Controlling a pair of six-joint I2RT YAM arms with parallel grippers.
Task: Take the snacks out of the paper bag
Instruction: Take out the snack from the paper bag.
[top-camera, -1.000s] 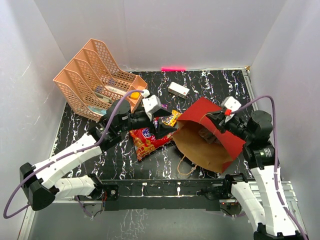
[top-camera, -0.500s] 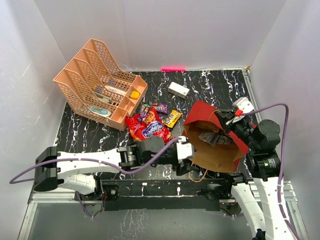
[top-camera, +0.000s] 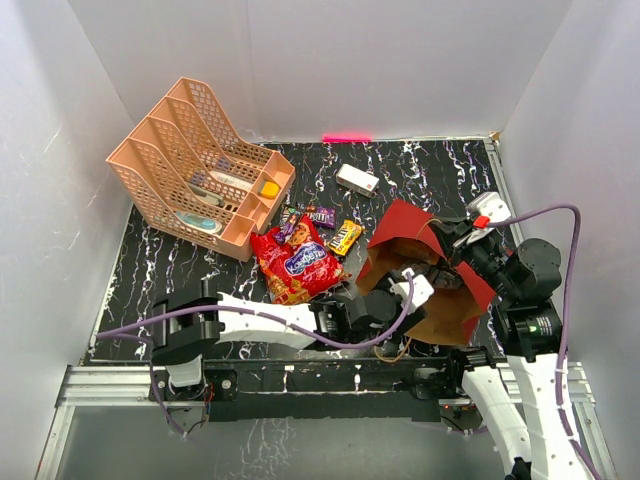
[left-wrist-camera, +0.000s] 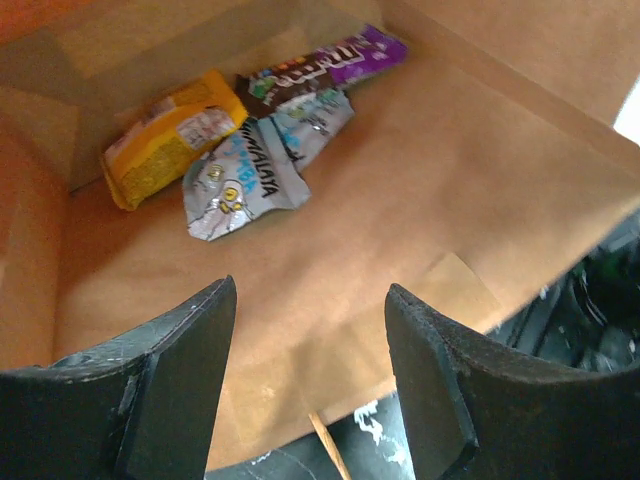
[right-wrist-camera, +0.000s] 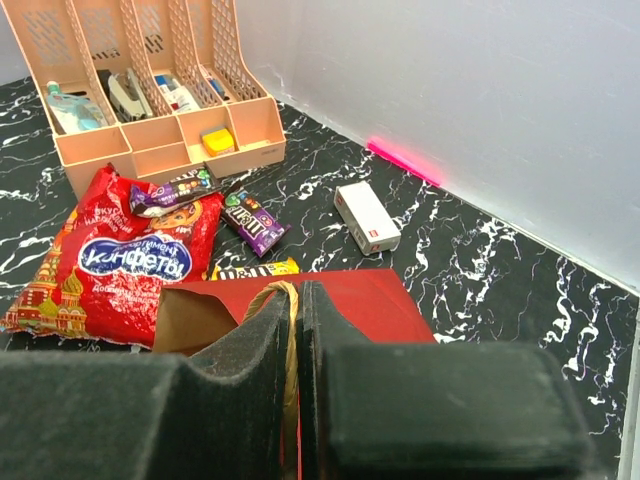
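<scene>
The paper bag (top-camera: 405, 226), red outside and plain brown kraft inside, lies on its side at the right of the table (top-camera: 430, 170), with its mouth gaping toward the left. The right gripper (right-wrist-camera: 298, 305) is pinched tight on the bag's raised rim, with the cord handle (right-wrist-camera: 272, 292) caught between its fingers. The left gripper (left-wrist-camera: 310, 300) sits at the mouth, fingers spread wide and holding nothing. Deep inside, touching one another, lie a yellow packet (left-wrist-camera: 170, 135), a purple packet (left-wrist-camera: 335, 62) and a crumpled silver-blue packet (left-wrist-camera: 245, 172). Out on the table, just left of the paper bag, lies the red chip bag (top-camera: 300, 262), with a yellow packet (top-camera: 344, 237) beside its far right corner.
</scene>
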